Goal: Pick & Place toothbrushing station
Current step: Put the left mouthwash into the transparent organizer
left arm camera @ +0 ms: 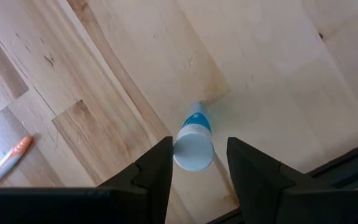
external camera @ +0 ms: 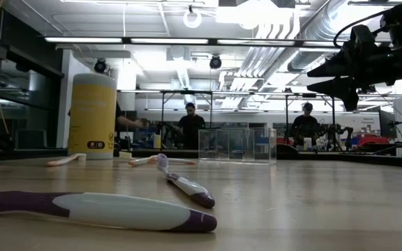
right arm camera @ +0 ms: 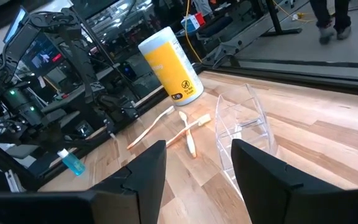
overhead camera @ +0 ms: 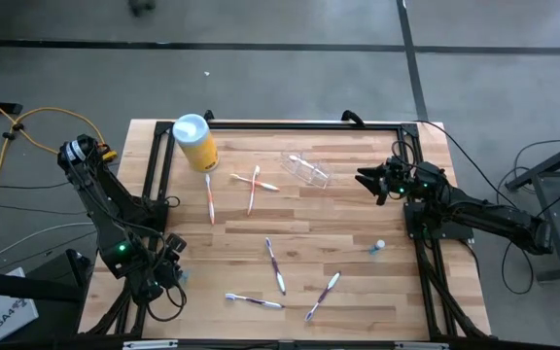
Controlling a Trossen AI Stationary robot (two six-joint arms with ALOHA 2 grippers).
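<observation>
The toothbrushing station [overhead camera: 307, 168], a clear plastic holder, lies on its long side on the wooden table at the far middle; it also shows in the low view [external camera: 236, 144] and the right wrist view [right arm camera: 244, 127]. My right gripper [overhead camera: 363, 180] hangs open just to its right, pointing level at it and well above the table [external camera: 311, 80], touching nothing. My left gripper [overhead camera: 173, 272] is open at the near left corner and points down. Its fingertips are still above the white cap of a small blue bottle [left arm camera: 193, 148]. That bottle stands upright on the table [right arm camera: 72, 162].
A yellow canister [overhead camera: 194, 141] with a pale blue lid stands at the far left. Several toothbrushes lie about: two crossed [overhead camera: 252, 183], one beside them [overhead camera: 209, 199], and purple ones nearer [overhead camera: 275, 262] [overhead camera: 322, 297]. A second small bottle [overhead camera: 377, 249] is at the right. A black frame rims the table.
</observation>
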